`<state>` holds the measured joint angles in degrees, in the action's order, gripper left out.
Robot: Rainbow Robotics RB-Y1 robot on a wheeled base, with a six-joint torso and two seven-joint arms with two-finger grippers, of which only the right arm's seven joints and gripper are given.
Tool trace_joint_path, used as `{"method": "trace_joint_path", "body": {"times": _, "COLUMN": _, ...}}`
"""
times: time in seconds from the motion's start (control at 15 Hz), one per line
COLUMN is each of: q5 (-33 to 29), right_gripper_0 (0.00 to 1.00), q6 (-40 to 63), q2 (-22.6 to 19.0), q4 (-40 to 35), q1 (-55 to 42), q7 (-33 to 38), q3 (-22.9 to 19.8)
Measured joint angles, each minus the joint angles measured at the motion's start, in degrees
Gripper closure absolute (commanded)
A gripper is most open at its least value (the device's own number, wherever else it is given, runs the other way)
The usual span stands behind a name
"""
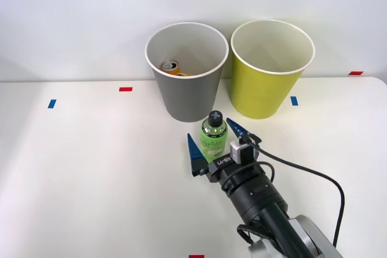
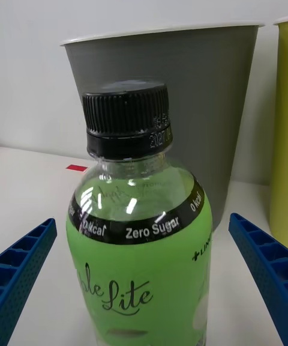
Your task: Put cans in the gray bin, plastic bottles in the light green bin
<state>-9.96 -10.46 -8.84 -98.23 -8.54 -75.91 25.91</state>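
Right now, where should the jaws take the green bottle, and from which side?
Grip the bottle on its straight round body, below the cap, approaching level from the robot's side. It stands upright, and the open right gripper already straddles it, with the gray bin right behind.

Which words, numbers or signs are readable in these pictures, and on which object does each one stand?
"Zero Sugar": black band of the small clear plastic bottle of green liquid.
"0kcal": same band, printed twice.
"Lite": script on the bottle's green label; the word before it is cut off.
Black screw cap: printed code, only "2027" clear enough to read.
Right gripper housing: white lettering, "RB-Y1".
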Motion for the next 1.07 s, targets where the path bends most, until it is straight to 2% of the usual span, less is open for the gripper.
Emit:
{"method": "trace_joint_path", "body": {"times": 0.27, "q5": -0.7, "right_gripper_0": 0.0, "q6": 0.1, "q2": 0.2, "q4": 0.1, "q1": 0.5, "q7": -0.7, "q3": -0.5}}
{"method": "trace_joint_path", "body": {"times": 0.33, "q5": -0.8, "right_gripper_0": 0.04, "q6": 0.1, "q2": 0.2, "q4": 0.1, "q1": 0.5, "q7": -0.9, "q3": -0.5}}
{"method": "trace_joint_path", "body": {"times": 0.4, "q5": -0.9, "right_gripper_0": 0.19, "q6": 0.1, "q2": 0.2, "q4": 0.1, "q1": 0.5, "q7": -1.1, "q3": -0.5}}
{"method": "trace_joint_path", "body": {"times": 0.47, "q5": -1.0, "right_gripper_0": 0.41, "q6": 0.1, "q2": 0.2, "q4": 0.1, "q1": 0.5, "q7": -1.2, "q3": -0.5}}
{"method": "trace_joint_path", "body": {"times": 0.53, "q5": -1.0, "right_gripper_0": 0.67, "q6": 0.1, "q2": 0.2, "q4": 0.1, "q1": 0.4, "q7": -1.4, "q3": -0.5}}
{"method": "trace_joint_path", "body": {"times": 0.6, "q5": -1.1, "right_gripper_0": 0.84, "q6": 0.1, "q2": 0.2, "q4": 0.1, "q1": 0.4, "q7": -1.5, "q3": -0.5}}
{"method": "trace_joint_path", "body": {"times": 0.67, "q5": -1.2, "right_gripper_0": 0.9, "q6": 0.1, "q2": 0.2, "q4": 0.1, "q1": 0.4, "q7": -1.5, "q3": -0.5}}
{"method": "trace_joint_path", "body": {"times": 0.8, "q5": -1.2, "right_gripper_0": 0.94, "q6": 0.1, "q2": 0.4, "q4": 0.1, "q1": 0.3, "q7": -1.5, "q3": -0.5}}
{"method": "trace_joint_path", "body": {"times": 1.07, "q5": -1.2, "right_gripper_0": 0.97, "q6": -0.2, "q2": 0.5, "q4": 0.1, "q1": -0.1, "q7": -1.5, "q3": -0.5}}
